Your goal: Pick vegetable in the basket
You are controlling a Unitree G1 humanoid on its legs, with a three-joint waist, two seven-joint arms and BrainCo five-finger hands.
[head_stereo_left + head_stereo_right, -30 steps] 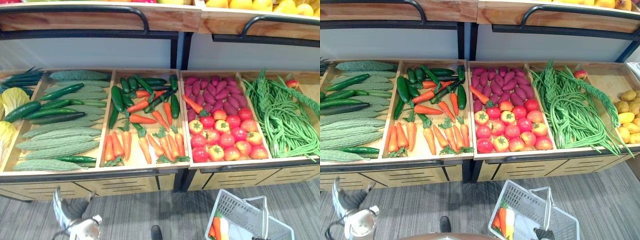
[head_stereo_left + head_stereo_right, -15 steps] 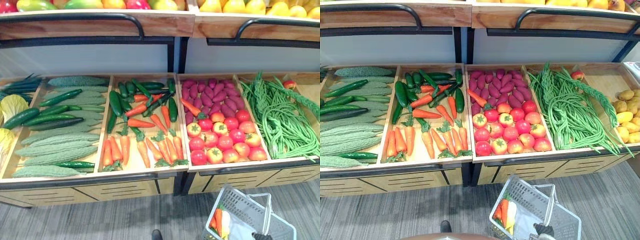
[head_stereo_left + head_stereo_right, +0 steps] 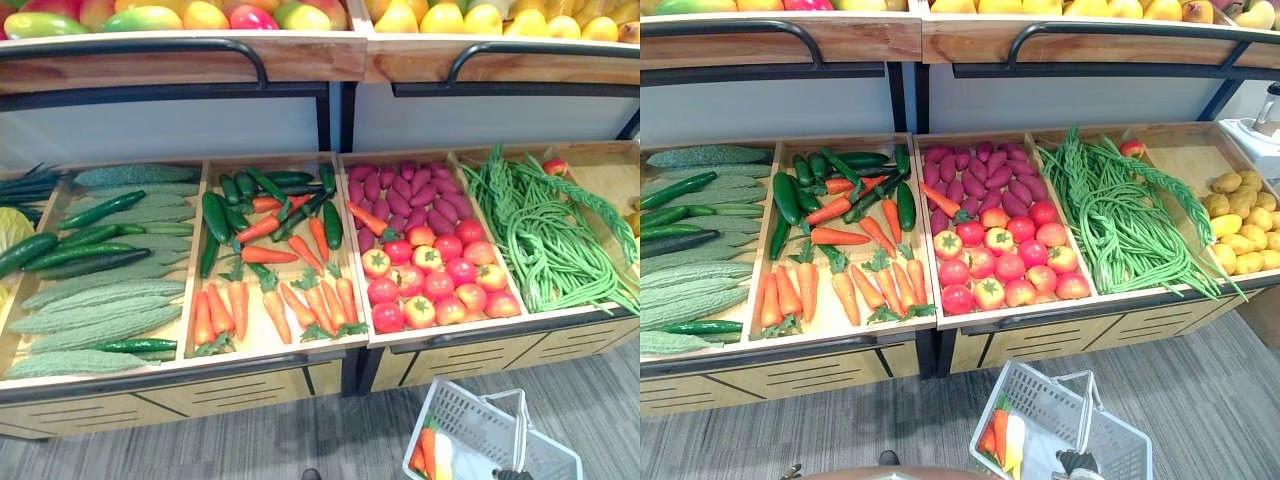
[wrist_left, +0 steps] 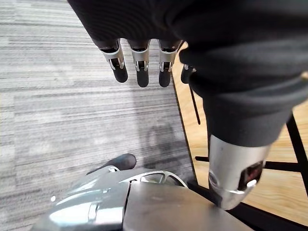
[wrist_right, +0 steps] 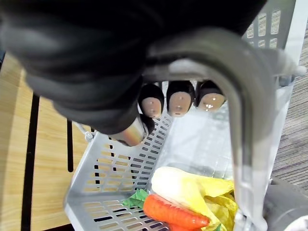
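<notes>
A white plastic basket (image 3: 1038, 396) hangs low in front of the stand at the lower right. My right hand (image 5: 180, 102) is shut on its grey handle (image 5: 246, 120), fingers curled round the bar. Inside lie two carrots (image 5: 173, 212) and a pale yellow-white leafy vegetable (image 5: 185, 185); the same carrots are visible from above. My left hand (image 4: 139, 62) hangs over the grey floor with straight fingers, holding nothing. Loose carrots (image 3: 270, 290) fill the crate second from the left.
The wooden stand holds cucumbers (image 3: 90, 240), bitter gourds (image 3: 100, 300), tomatoes (image 3: 430, 285), purple sweet potatoes (image 3: 405, 190), long beans (image 3: 545, 235) and potatoes (image 3: 1240, 215). Above runs a fruit shelf (image 3: 300, 55) with black rails. Grey carpet lies between me and the stand.
The camera has turned right and tilted up, so more of the upper shelf shows. My left hand has dropped out past the lower left edge. The basket still hangs from my right hand.
</notes>
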